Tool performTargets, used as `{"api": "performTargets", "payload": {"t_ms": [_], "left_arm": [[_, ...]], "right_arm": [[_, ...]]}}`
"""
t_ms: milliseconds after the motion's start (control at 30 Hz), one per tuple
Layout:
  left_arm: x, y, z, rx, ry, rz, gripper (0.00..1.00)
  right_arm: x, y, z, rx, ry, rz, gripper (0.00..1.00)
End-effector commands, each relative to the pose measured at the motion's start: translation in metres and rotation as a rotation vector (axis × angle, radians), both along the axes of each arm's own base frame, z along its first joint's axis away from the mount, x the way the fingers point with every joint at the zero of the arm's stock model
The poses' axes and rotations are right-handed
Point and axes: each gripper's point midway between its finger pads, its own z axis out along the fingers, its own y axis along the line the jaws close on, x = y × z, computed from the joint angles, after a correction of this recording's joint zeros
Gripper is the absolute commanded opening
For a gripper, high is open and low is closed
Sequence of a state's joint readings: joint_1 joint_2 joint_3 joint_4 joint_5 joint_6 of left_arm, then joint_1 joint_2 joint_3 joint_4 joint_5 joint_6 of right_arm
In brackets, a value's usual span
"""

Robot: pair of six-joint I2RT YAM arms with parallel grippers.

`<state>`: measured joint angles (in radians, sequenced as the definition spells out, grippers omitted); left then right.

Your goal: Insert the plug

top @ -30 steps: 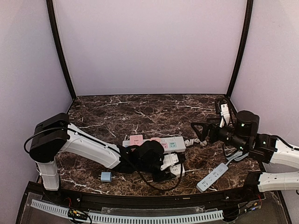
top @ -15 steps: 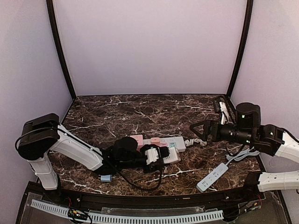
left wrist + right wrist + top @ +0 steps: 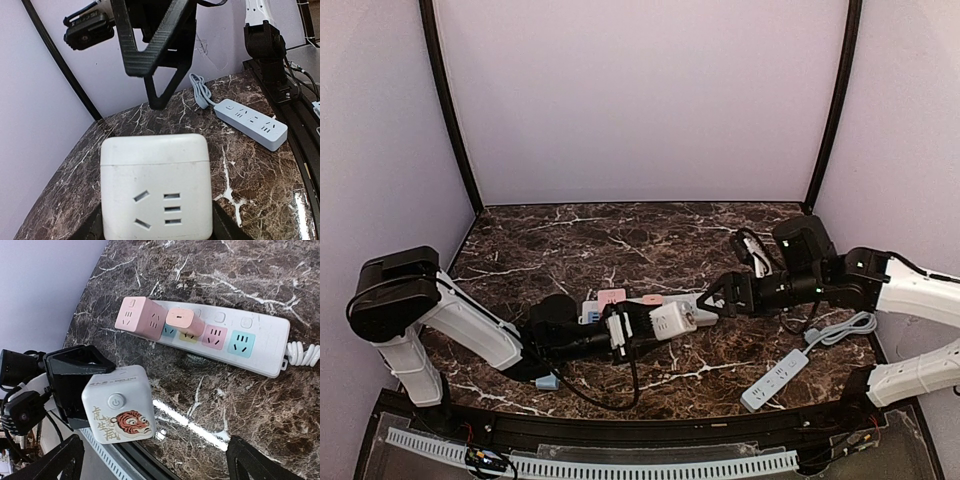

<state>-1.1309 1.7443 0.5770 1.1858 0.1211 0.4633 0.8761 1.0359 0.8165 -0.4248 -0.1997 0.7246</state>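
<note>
Two pink adapters on strip, cube held

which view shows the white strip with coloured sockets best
Right wrist: the white strip lies whole, sockets clear. Top external has it partly hidden behind the cube the left gripper holds. Left wrist misses it.

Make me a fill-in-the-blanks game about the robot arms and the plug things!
The left tool holds a white cube with a ___ drawn on it.
A second cube on the long power strip is coloured ___.
The right tool is ___ and holds nothing.
Missing words: tiger, pink, open.
</note>
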Motion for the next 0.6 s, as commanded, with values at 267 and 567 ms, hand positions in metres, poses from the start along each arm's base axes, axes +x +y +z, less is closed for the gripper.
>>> {"api": "performTargets", "payload": {"t_ms": [267, 567], "left_arm": [[-0.007, 0.01, 0.045, -0.147, -0.039, -0.033, 0.28], [-0.006, 0.009, 0.046, -0.154, -0.036, -0.036, 0.28]], "right_arm": [[-0.017, 0.062, 0.009, 0.044, 0.053, 0.18, 0.98], [-0.019, 0.079, 0.004, 0.049, 0.069, 0.212, 0.85]]}}
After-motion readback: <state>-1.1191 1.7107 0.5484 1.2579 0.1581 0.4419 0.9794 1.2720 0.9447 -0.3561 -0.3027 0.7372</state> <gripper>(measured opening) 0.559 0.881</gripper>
